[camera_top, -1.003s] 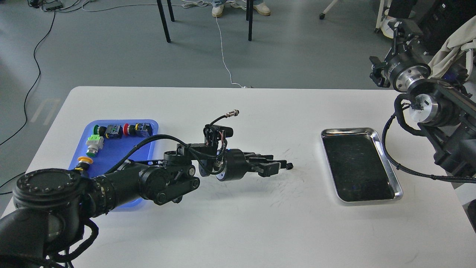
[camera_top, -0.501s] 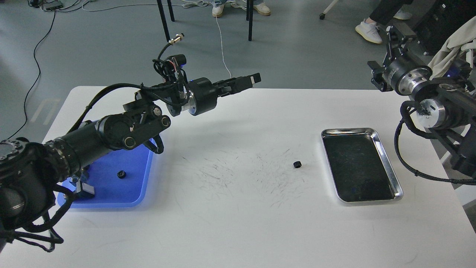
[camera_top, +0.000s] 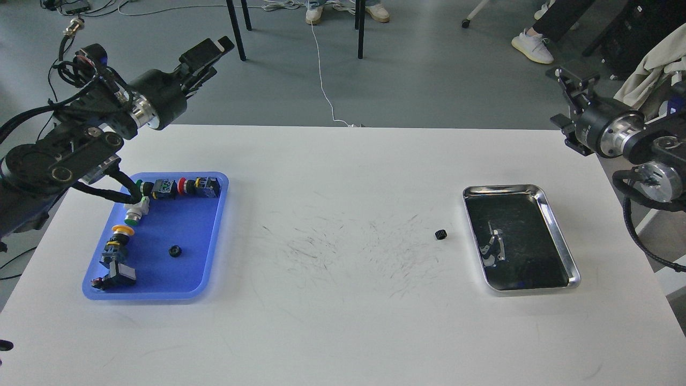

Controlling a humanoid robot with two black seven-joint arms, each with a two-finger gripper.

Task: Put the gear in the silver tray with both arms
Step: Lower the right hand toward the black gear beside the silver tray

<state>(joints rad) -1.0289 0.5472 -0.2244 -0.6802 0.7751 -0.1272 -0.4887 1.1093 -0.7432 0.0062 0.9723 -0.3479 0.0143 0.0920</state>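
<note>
A small black gear (camera_top: 440,234) lies on the white table just left of the silver tray (camera_top: 558,231), apart from its rim. The tray's dark floor holds only a pale reflection. A second black gear (camera_top: 174,250) lies in the blue tray (camera_top: 214,236). My left gripper (camera_top: 214,47) is raised high past the table's back left corner, slightly open and empty. My right gripper (camera_top: 574,79) hangs off the table's far right edge, behind the silver tray, open and empty.
The blue tray at the left also holds several push-button switches (camera_top: 185,187) along its back and left sides. Chair legs (camera_top: 236,29) and floor cables stand behind the table. Scuff marks cover the table's middle.
My left gripper let go of the gear by the silver tray, then lifted and swung back left, uncovering the blue tray. The gear shifted a little right. My right gripper turned slightly.
</note>
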